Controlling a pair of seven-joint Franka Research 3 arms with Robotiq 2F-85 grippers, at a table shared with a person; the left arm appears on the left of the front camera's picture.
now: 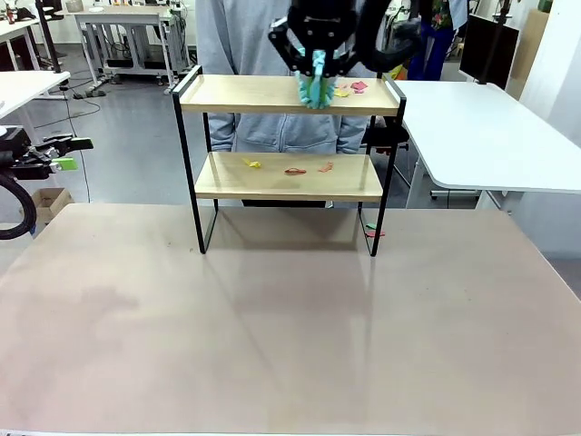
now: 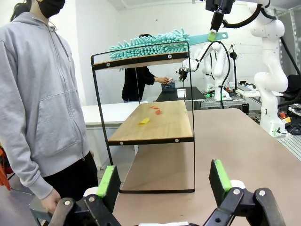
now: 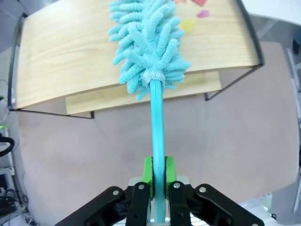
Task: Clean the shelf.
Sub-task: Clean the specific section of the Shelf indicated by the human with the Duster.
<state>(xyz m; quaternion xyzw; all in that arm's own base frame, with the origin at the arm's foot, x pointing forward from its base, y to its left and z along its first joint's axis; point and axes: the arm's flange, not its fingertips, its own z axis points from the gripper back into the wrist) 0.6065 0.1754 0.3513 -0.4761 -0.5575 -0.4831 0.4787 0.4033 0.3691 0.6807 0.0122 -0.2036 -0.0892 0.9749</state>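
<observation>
Front view: two-tier light-wood shelf [image 1: 245,94], black frame, at tabletop's [image 1: 290,327] far edge, centre. Teal microfibre duster [image 3: 150,42] rests on top board, handle clamped in right gripper [image 3: 158,176]. Coloured paper scraps [image 1: 295,170] on both boards. Grey-hooded person [image 1: 263,36] behind. Empty left gripper [image 2: 163,179] gapes wide.

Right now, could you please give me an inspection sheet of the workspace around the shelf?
Surface: beige table, holding the shelf near its far edge.
Job's things: shelf upright; teal duster with its head lying on the top board.
Clutter: top scraps beside the duster head; lower scraps across the lower board; tabletop scraps by the shelf's right foot.
Grippers: right gripper shut on the duster handle; left gripper open, empty, off the table's left side.
Cables: black cable looping below the left arm.
Surroundings: person in a grey hoodie standing behind the shelf; white table at far right.
</observation>
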